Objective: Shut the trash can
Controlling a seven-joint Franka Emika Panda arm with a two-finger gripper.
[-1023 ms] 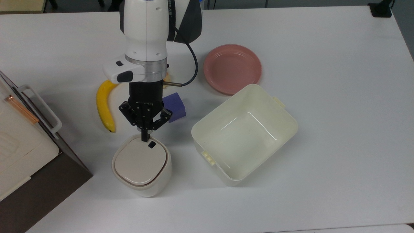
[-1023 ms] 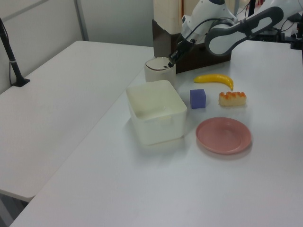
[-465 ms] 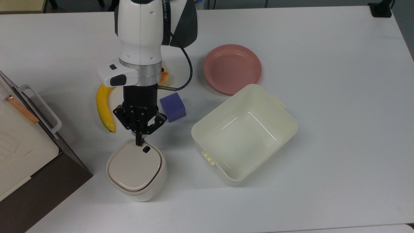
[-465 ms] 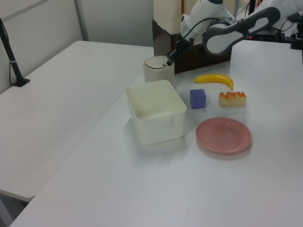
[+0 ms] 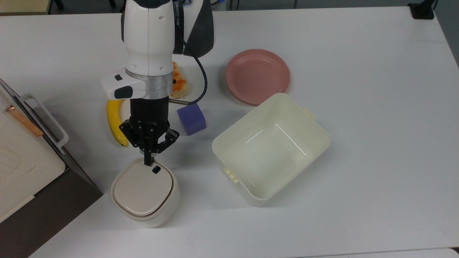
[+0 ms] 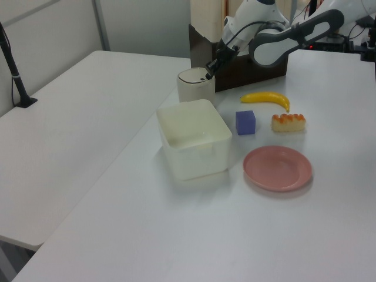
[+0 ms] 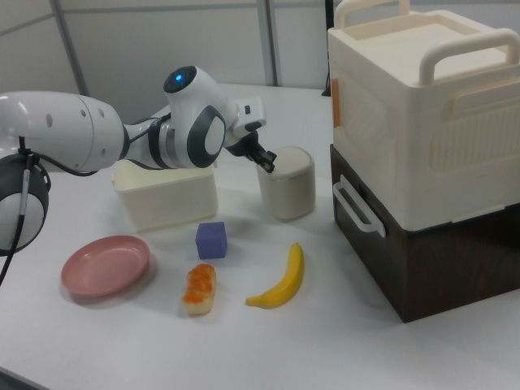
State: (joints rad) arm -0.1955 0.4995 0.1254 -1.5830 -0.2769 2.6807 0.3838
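Observation:
The trash can (image 5: 143, 195) is a small cream bin standing near the table's front in the top view, its beige lid (image 5: 140, 188) lying flat on it, with a black button (image 5: 156, 170) at the lid's far edge. My gripper (image 5: 147, 161) points down and is shut, its joined fingertips resting on the lid's rim just beside the button. From the left view the trash can (image 6: 195, 87) stands behind the big tub, and the gripper (image 6: 208, 71) sits at its top edge. The right view has the gripper (image 7: 268, 165) at the upper left rim of the trash can (image 7: 288, 187).
A banana (image 5: 114, 123), a purple cube (image 5: 192, 119) and an orange-topped pastry (image 5: 178, 84) lie behind the can. A pink plate (image 5: 257, 76) and a large lidless cream tub (image 5: 272, 154) sit to the top view's right. A cream-and-brown box stack (image 5: 21, 168) stands at the top view's left.
The gripper has moved toward the top view's left, and the trash can has slid the same way and slightly nearer the front edge. The lid stays flat.

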